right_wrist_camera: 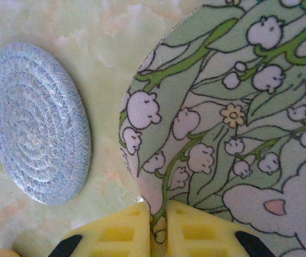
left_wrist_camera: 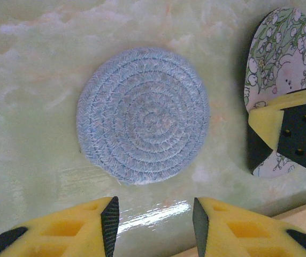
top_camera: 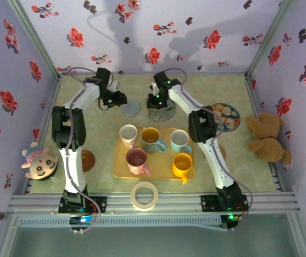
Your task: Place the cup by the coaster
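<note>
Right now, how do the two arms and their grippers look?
The left arm and right arm have white links, black joints and grey cables outside. Green lights glow at the bases. The left gripper and right gripper have yellow fingers with cut-out pockets and black trim.

Bare surface [left_wrist_camera: 30, 80] beyond coaster [left_wrist_camera: 142, 115] is free. Cup [left_wrist_camera: 281, 59] close on its right; tray [top_camera: 161, 161] of mugs [top_camera: 152, 138] blocks near side, gap seems narrow.

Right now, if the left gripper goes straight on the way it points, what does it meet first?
Probably the blue woven coaster, lying straight ahead of the open left gripper, though depth is unclear. The floral cup sits off that line.
</note>
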